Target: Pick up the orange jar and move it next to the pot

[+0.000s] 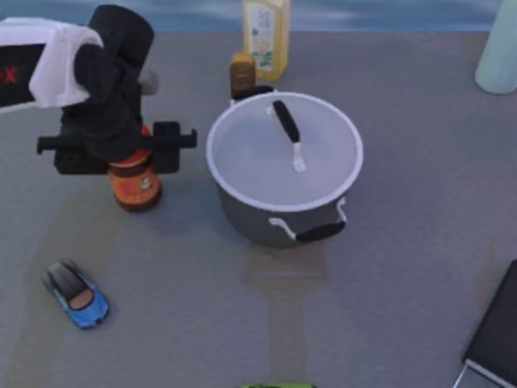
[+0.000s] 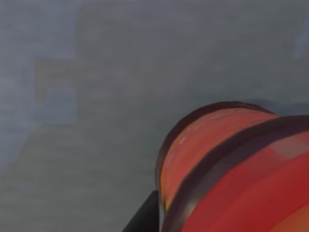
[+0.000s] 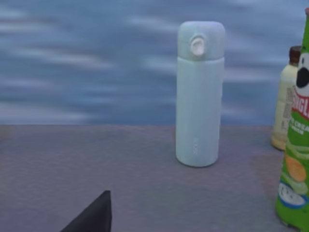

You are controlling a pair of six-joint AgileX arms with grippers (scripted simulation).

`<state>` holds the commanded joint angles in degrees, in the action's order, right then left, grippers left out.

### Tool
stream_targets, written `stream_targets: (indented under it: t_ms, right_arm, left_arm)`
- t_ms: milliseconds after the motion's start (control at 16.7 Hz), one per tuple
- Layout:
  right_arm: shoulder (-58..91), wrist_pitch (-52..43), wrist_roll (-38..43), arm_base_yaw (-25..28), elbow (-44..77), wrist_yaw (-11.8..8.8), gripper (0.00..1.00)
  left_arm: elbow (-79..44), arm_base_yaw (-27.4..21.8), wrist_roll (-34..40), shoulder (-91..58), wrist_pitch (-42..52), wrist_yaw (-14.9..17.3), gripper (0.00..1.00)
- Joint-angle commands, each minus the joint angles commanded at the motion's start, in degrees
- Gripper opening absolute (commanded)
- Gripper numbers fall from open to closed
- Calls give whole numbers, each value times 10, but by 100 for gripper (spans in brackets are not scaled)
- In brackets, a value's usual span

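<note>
The orange jar point(image 1: 137, 186) stands left of the pot point(image 1: 284, 162), apart from it by a hand's width. Only its orange label and dark base show under my left gripper point(image 1: 121, 153), which comes down over its lid and is shut on it. In the left wrist view the jar's red lid and orange side point(image 2: 231, 174) fill the frame's corner, with one black finger point(image 2: 145, 218) against its side. The pot is dark grey with a white-rimmed lid and a black lid handle point(image 1: 284, 120). My right arm point(image 1: 494, 335) is parked at the table's near right corner, one fingertip point(image 3: 96, 215) showing.
A pale-yellow bottle point(image 1: 266, 36) and a small brown jar point(image 1: 242, 74) stand just behind the pot. A blue toy car point(image 1: 76, 294) lies near the front left. A mint flask point(image 1: 497, 56) stands at the far right, a green chips can point(image 3: 295, 145) beside it.
</note>
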<state>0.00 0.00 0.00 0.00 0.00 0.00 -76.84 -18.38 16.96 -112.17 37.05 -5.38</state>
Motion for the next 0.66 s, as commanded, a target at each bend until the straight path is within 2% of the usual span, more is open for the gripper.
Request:
stream_targets:
  t_ms: [300, 660]
  right_arm:
    - [0, 0, 0, 0, 0, 0, 100]
    - [0, 0, 0, 0, 0, 0, 100]
  left_arm:
    - [0, 0, 0, 0, 0, 0, 98]
    - [0, 0, 0, 0, 0, 0, 100]
